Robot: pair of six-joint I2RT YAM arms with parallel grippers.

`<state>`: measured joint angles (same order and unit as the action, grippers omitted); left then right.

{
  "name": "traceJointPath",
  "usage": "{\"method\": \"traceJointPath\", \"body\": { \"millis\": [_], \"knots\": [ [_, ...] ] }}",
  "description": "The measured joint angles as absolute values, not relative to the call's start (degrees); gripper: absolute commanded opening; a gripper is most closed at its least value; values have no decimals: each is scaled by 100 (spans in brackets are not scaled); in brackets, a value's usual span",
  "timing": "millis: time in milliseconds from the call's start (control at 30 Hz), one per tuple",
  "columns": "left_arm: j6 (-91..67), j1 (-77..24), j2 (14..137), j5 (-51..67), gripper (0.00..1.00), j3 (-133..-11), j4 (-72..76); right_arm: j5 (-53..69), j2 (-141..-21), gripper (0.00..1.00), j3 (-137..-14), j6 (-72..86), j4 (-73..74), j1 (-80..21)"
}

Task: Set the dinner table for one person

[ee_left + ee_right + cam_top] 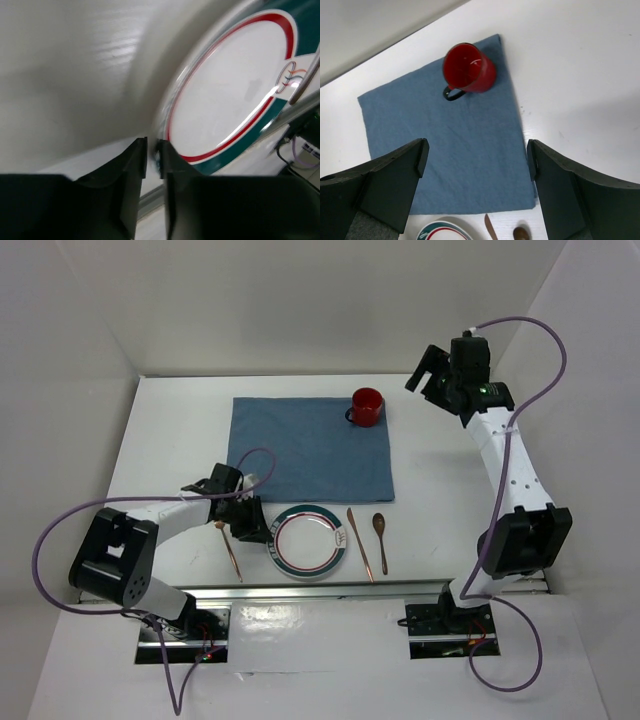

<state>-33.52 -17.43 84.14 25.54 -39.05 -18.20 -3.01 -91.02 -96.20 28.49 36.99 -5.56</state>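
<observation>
The white dinner table (170, 440) holds a blue placemat (310, 455) with a red mug (367, 407) at its far right corner. A white plate (312, 540) with a teal and red rim lies near the front rail. My left gripper (250, 522) is at the plate's left rim. In the left wrist view its jaws (152, 150) are nearly closed with the rim of the plate (230, 85) between them. My right gripper (428, 370) is open and empty, high above the table's far right. Its view shows the mug (469, 67) and placemat (455, 150) below.
A copper knife (360, 545) and spoon (381, 538) lie right of the plate. Another copper utensil (230, 550) lies left of it, by my left gripper. A metal rail (330, 590) runs along the near edge. White walls enclose the table.
</observation>
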Motion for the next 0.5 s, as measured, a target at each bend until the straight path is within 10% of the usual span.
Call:
{"method": "traceJointPath", "body": {
  "millis": [100,500],
  "knots": [
    [-3382,-1719,8405,2714,2,-3850,-1839,-322,-8969,92,-9504,2799,3745,-447],
    [-3000,-1507,7861,3048,0,-5710,-3426,-484,-8851,92,-9504,2652,3824,-395]
  ]
}}
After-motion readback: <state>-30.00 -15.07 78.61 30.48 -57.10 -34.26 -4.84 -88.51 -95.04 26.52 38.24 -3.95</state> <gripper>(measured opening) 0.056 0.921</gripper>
